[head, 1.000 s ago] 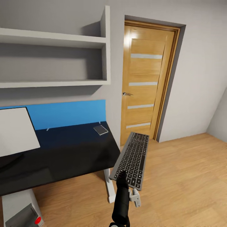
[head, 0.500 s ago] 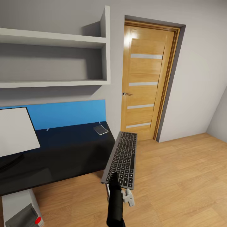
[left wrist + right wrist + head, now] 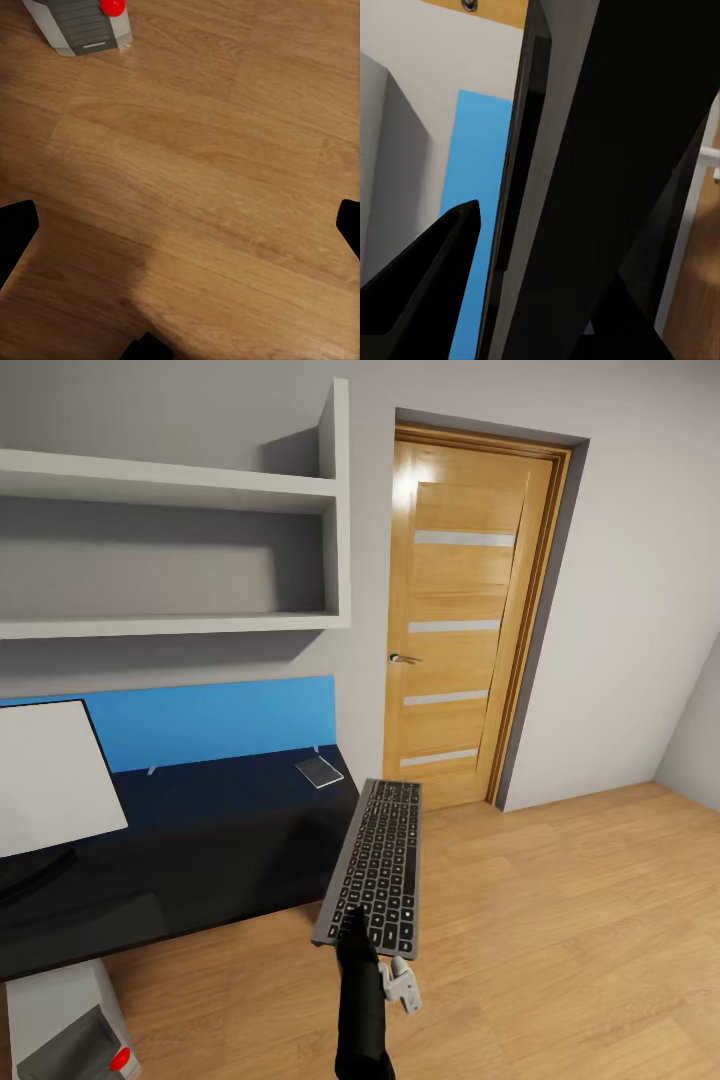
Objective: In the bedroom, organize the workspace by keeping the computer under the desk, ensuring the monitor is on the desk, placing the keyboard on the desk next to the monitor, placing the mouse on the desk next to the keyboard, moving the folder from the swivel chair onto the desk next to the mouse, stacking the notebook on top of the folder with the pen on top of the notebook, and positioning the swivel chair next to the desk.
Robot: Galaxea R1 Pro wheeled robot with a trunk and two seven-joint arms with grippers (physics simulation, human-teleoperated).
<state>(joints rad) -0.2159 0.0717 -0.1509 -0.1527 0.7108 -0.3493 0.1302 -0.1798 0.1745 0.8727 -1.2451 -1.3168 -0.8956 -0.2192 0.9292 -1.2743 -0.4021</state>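
My right gripper is shut on the near end of the keyboard, holding it in the air just off the right end of the desk. The keyboard's edge runs close past the right wrist camera. The monitor stands at the desk's left with its white screen toward me. A small dark grey notebook lies at the desk's far right corner. The grey computer with a red dot sits on the floor below the desk, also visible as the computer in the left wrist view. My left gripper hangs open over the floor.
Grey wall shelves hang above the desk's blue back panel. A wooden door stands closed at the right. Wood plank floor spreads to the right of the desk.
My right arm has carried the keyboard leftward, toward the desk's right end, turning it slightly. The camera has stayed still.
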